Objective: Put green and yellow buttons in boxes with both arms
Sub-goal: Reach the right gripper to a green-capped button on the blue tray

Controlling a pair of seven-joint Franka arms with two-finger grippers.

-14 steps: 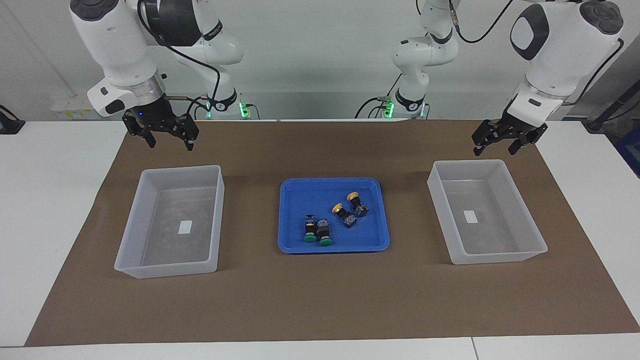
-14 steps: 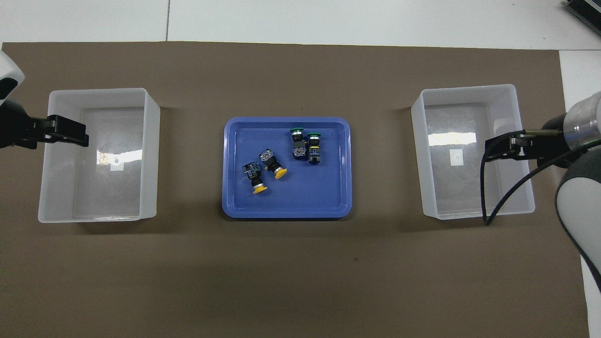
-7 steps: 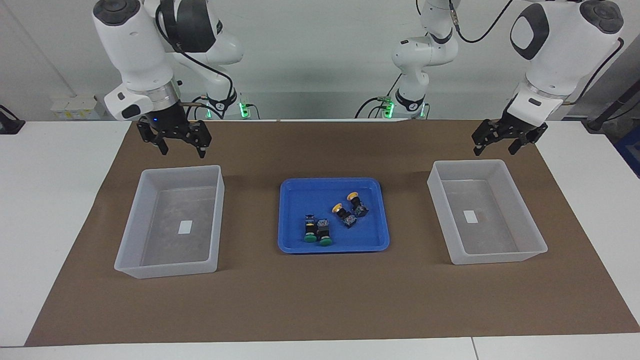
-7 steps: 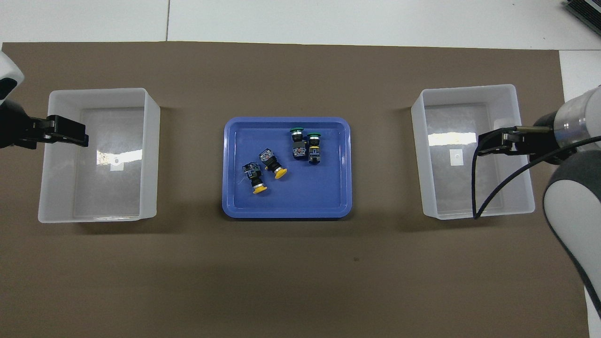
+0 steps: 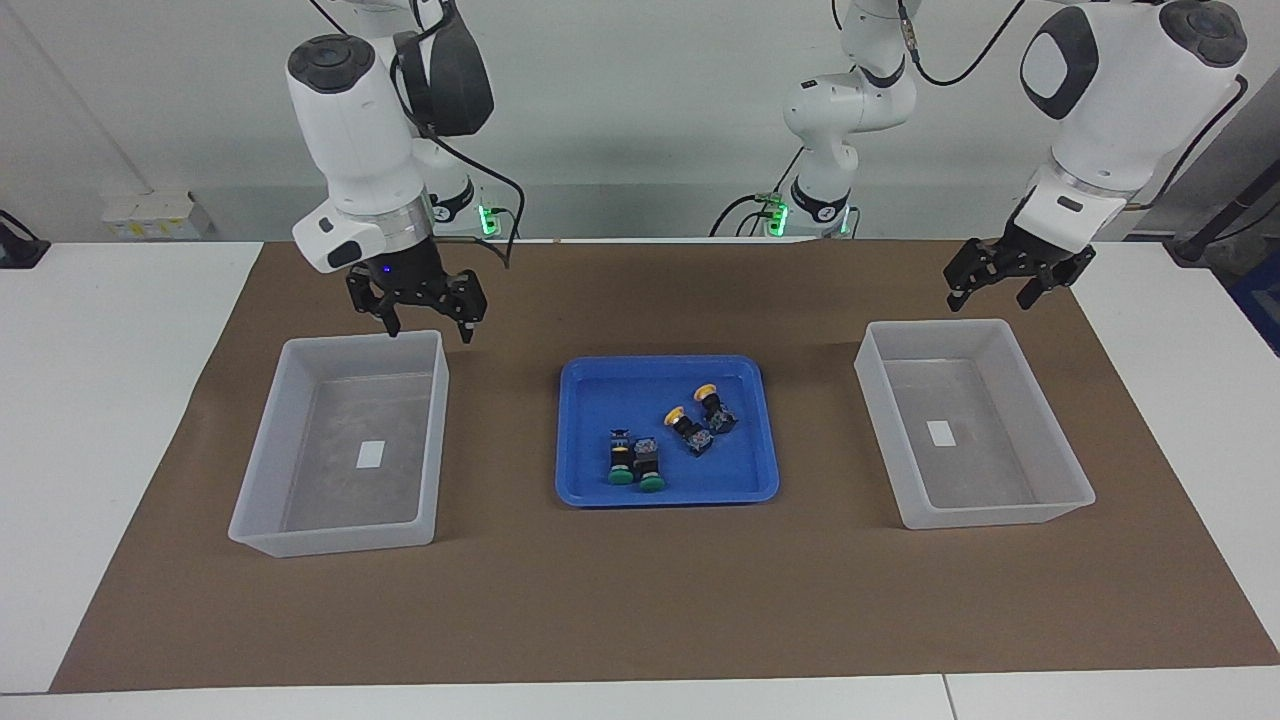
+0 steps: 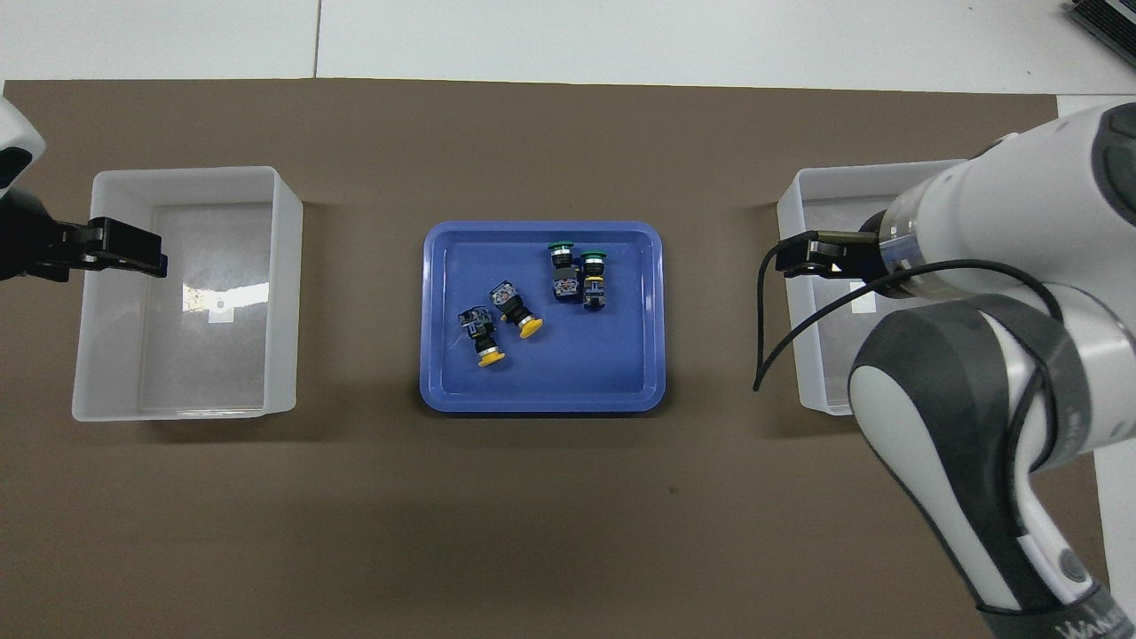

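1. Where we look from across the table, the right gripper [image 5: 428, 322] hangs with its fingers spread and empty over the robot-side rim of the translucent bin at the right arm's end [image 5: 290, 455]. The left gripper [image 5: 990, 288], fingers also spread and empty, hovers over the translucent bin at the left arm's end [image 5: 1075, 480]. We find all four push-buttons lying in the blue tray [image 5: 590, 390] between the bins: the two yellow-capped buttons [image 5: 698, 415] nearer the robots, the two green-capped buttons [image 5: 634, 465] farther.

2. As we look from overhead, the right gripper [image 6: 803, 257] covers that bin's tray-side wall, and the left gripper [image 6: 124, 248] overlaps its bin's outer edge.
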